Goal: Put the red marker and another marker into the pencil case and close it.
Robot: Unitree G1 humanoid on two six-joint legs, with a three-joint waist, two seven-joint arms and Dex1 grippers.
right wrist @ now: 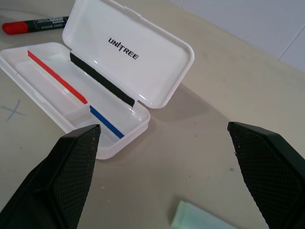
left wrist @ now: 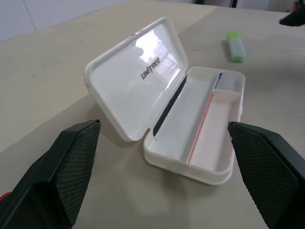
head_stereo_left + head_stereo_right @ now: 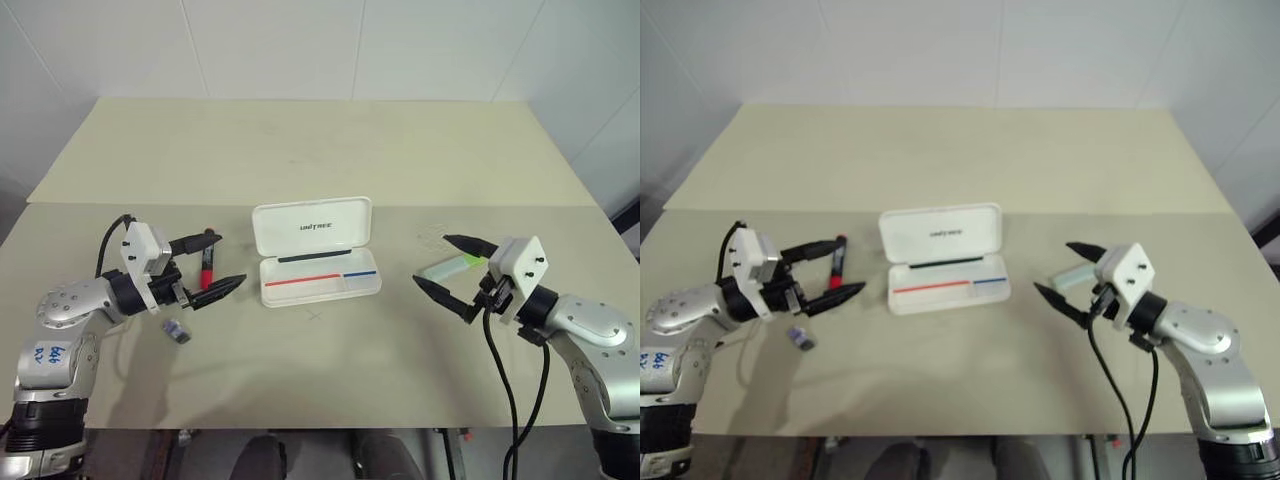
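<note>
The fingers of the left gripper (image 3: 208, 262) and right gripper (image 3: 444, 262) are spread wide, holding nothing. The white pencil case (image 3: 318, 260) lies open mid-table (image 3: 330, 150). The red marker (image 3: 208, 266) lies left, the green marker (image 3: 446, 267) right.
</note>
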